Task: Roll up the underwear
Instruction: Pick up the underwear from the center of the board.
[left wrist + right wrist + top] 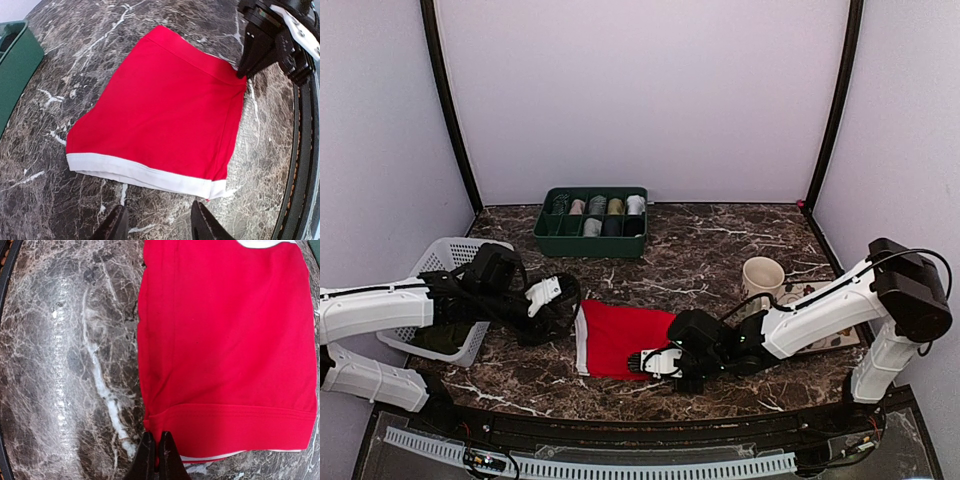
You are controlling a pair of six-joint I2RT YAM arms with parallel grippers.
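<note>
"Red cloth in the middle, dark marble table (720, 250) all round. What's about you?"

"Green tray (548, 240) at the back wall with rolls (598, 206) tucked in its compartments. White basket (440, 262) off to my left, my left arm reaching across over it. Mug (762, 276) by my right arm. All three sit well apart from the underwear (620, 335), so its only close neighbours are my own two grippers."

"Count it off for me!"

"One tray, one basket, one mug, one underwear, two grippers. The rolls are too small for me to count."

"And the underwear against your jaws?"

"It lies flat on the table, near the front edge, right between my grippers. My right gripper (655, 362) is down on the near right corner. Its jaws are pressed together, pinching the corner of the hem (230, 427), and the cloth puckers toward the pinch. My left gripper (160, 225) is on the other side, low over the marble with its jaws spread. The white band (140, 172) lies just ahead of my fingertips (117, 222), close but not touching."
</note>
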